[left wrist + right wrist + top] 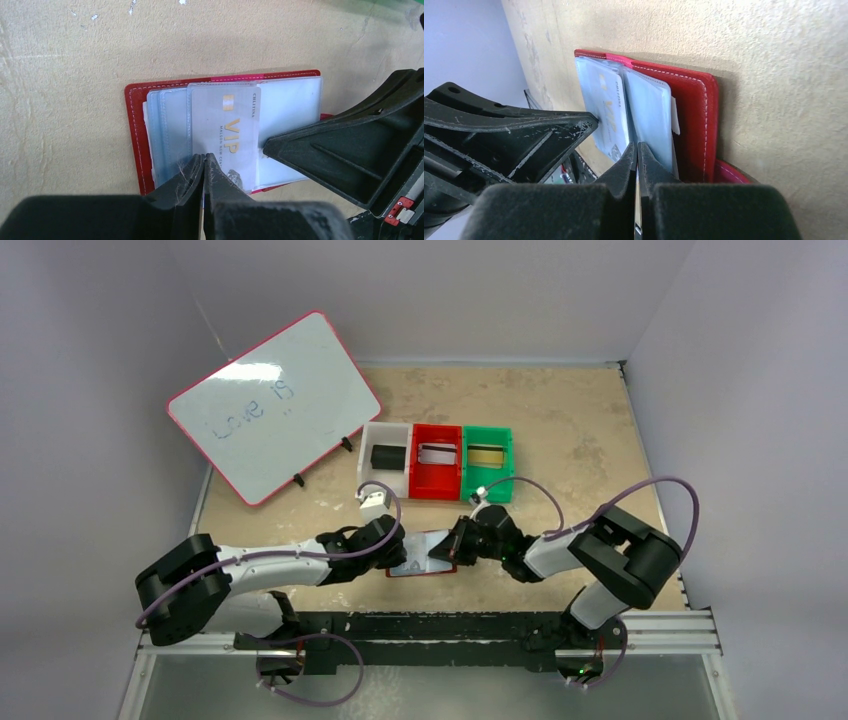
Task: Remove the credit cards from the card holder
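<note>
Card holder (pixel 135 130) lies open on the table (pixel 560 430) between my arms, my left pincer (pixel 204 161) pinched fully closed at the edge of the silver VIP card (pixel 225 125), right pincer (pixel 638 149) likewise closed against a clear sleeve (pixel 651 120) beside it.

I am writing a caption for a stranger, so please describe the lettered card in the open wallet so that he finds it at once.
On the table, in front of the row of three bins, a dark red card holder lies open. Among its pale blue sleeves is one silver-grey card; the gold letters VIP set it apart from the blank sleeves.
</note>
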Robot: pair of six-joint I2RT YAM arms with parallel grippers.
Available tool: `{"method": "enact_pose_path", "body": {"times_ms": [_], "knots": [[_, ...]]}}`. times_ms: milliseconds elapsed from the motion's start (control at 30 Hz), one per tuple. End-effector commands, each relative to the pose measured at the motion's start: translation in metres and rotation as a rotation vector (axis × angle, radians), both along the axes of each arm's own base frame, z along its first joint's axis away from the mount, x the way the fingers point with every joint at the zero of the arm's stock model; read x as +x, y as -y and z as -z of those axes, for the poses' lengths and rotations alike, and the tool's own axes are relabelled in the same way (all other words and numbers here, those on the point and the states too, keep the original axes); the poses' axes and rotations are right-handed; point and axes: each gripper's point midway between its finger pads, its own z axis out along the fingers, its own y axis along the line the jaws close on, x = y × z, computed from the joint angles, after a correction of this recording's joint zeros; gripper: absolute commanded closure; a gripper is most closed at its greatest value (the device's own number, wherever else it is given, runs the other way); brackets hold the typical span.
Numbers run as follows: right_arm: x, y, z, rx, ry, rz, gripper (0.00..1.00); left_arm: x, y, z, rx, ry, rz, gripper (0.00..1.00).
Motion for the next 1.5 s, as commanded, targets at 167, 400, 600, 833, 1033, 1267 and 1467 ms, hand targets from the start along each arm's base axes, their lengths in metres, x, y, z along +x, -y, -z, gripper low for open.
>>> {"method": "enact_pose_path", "body": {"times_ms": [167, 400, 600, 833, 1033, 1267, 1467], "knots": [[0.01, 0.009, -0.013, -0.014, 0.044, 0.04, 1.0, -0.011, -0.027, 0.024, 0.136, -0.045, 0.002, 0.98], [0.013, -0.014, -0.03, 0.059, 0.102, -0.061, 0.83, -0.012, -0.023, 0.022, 0.116, -0.045, 0.011, 0.99], [0.015, -0.015, -0.019, 0.026, 0.091, -0.065, 0.67, -0.014, -0.027, 0.023, 0.124, -0.047, 0.012, 0.99], [0.008, -0.014, -0.003, 0.037, 0.013, -0.056, 0.67, -0.016, -0.026, 0.023, 0.124, -0.056, 0.017, 0.99], [0.003, -0.016, -0.005, 0.074, 0.007, -0.068, 0.77, -0.016, -0.029, 0.025, 0.132, -0.055, 0.012, 1.0], [0.005, -0.019, -0.014, 0.119, 0.031, -0.061, 0.78, -0.016, -0.029, 0.024, 0.113, -0.053, 0.001, 1.0], [0.004, -0.021, -0.014, 0.142, 0.02, -0.064, 0.79, -0.016, -0.031, 0.025, 0.116, -0.052, -0.002, 1.0]]}}
